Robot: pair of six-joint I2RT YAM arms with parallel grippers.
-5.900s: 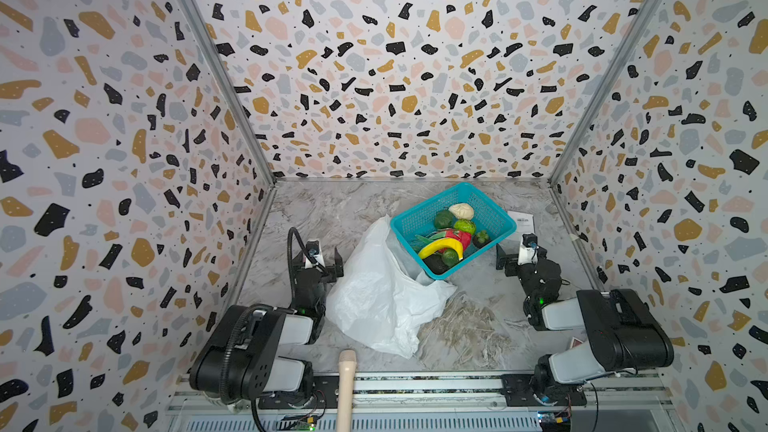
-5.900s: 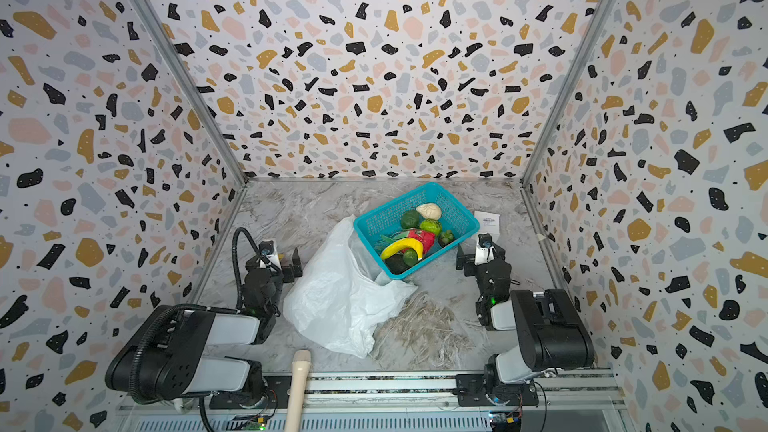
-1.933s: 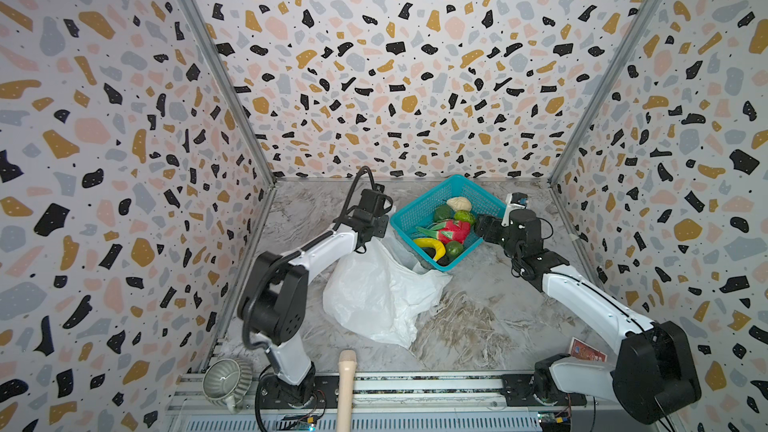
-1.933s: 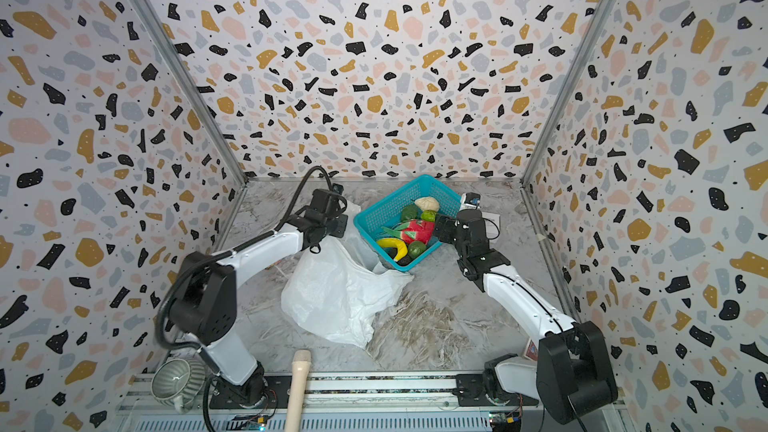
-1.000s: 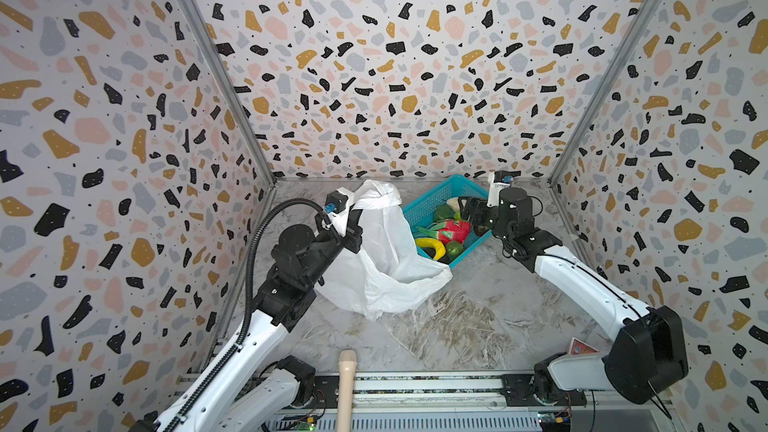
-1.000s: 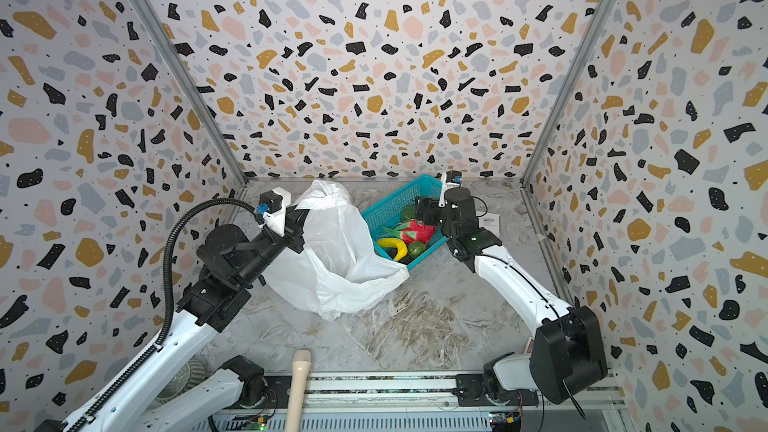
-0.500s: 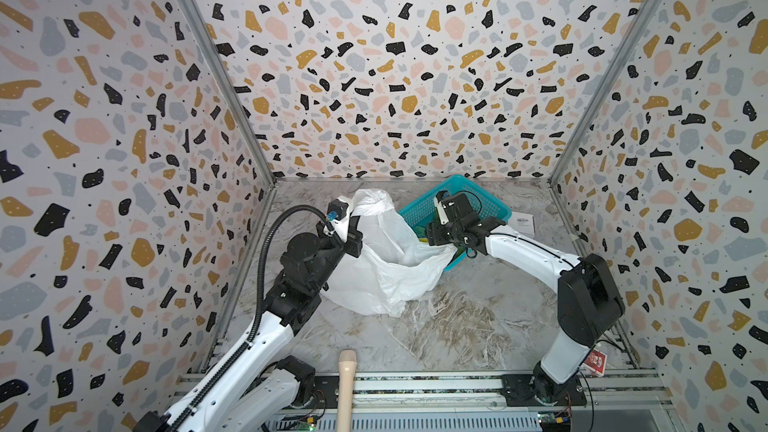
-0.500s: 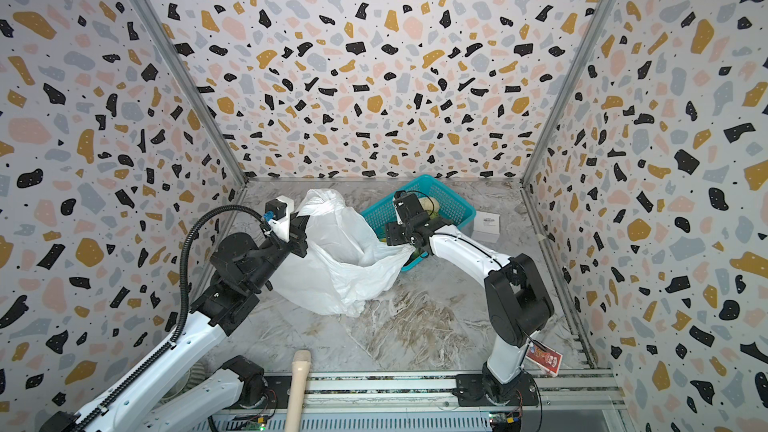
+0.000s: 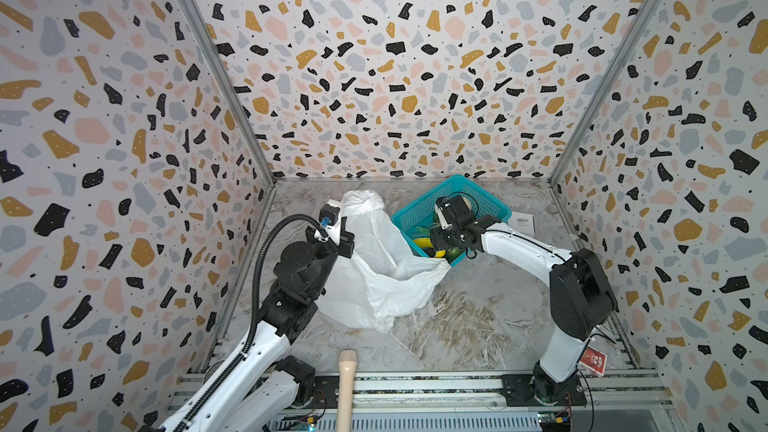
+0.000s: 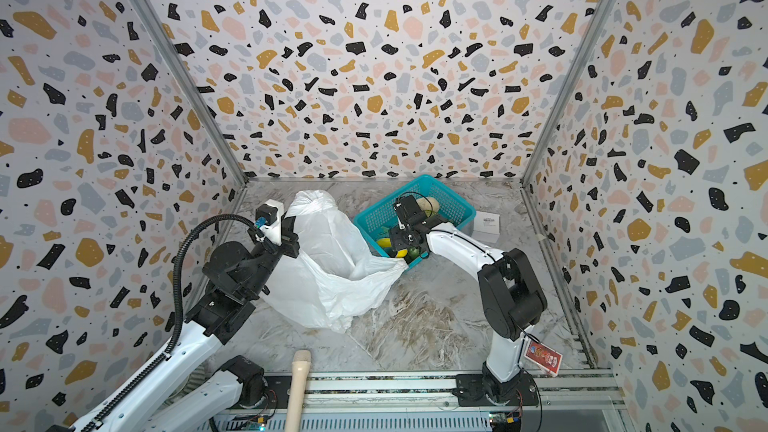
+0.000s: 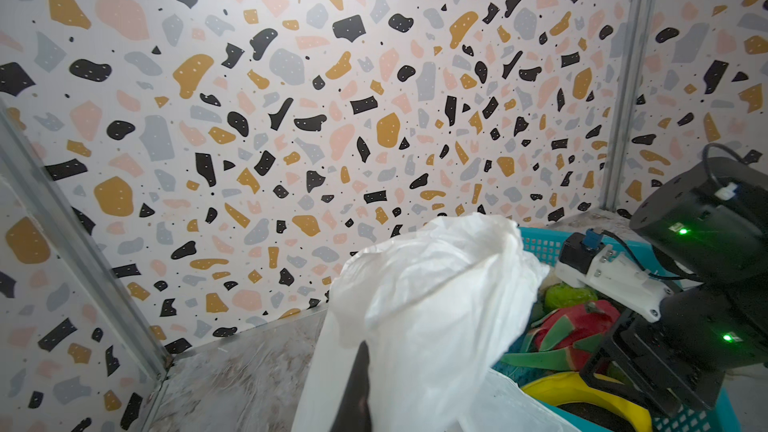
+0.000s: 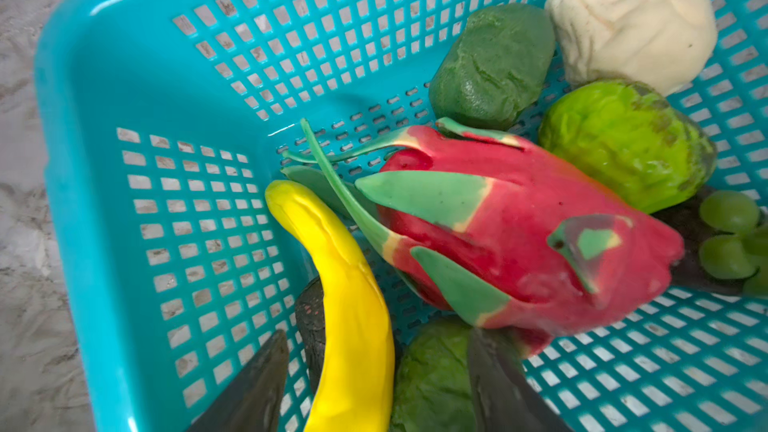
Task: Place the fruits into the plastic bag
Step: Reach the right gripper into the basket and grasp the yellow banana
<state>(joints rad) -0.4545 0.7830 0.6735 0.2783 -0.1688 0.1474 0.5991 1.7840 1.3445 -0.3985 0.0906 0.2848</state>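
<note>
Evidently the left jaws clamp the rim of the bag [image 9: 374,268], holding its mouth up beside the basket [image 9: 486,203], while the right jaws hang apart astride the banana [image 12: 345,305] among the other fruits [image 12: 519,234] there, poised to take it.

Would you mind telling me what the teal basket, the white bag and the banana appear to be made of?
The basket: rigid moulded plastic, glossy; highlights on its rim and a regular grid of holes. The bag: thin plastic film, slightly see-through, creased and draping. The banana: probably soft rubber or foam, matt painted skin with shallow wrinkles.
</note>
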